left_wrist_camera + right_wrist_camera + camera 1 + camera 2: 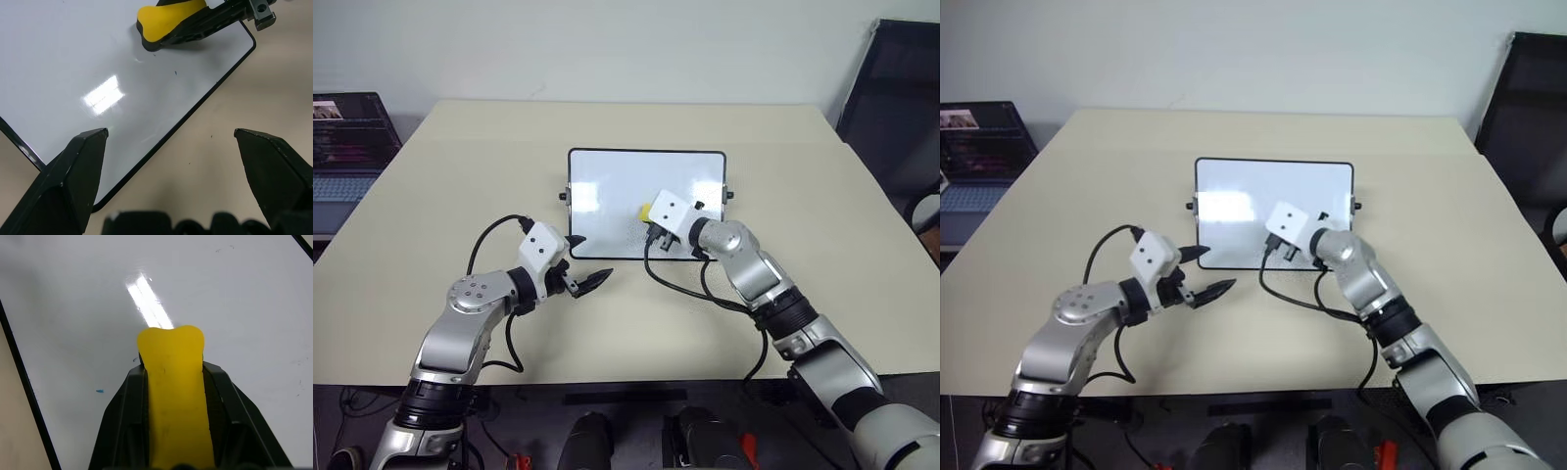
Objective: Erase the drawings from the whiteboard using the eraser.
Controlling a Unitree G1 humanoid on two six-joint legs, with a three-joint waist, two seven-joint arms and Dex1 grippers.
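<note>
The whiteboard (607,186) lies flat in the middle of the beige table (460,176), its face nearly all white. My right gripper (652,227) is shut on the yellow eraser (173,382), whose tip rests on the board's front right part. Of the drawings I see just a tiny blue speck (99,391) beside the eraser. My left gripper (597,256) stands open and empty just off the board's front left corner, one finger over the black frame. From the left wrist the eraser (166,19) shows pressed on the glossy surface.
A laptop (347,137) sits on a side surface at the far left. A black chair (901,88) stands at the right behind the table. Black cables hang from both wrists above the table's front part.
</note>
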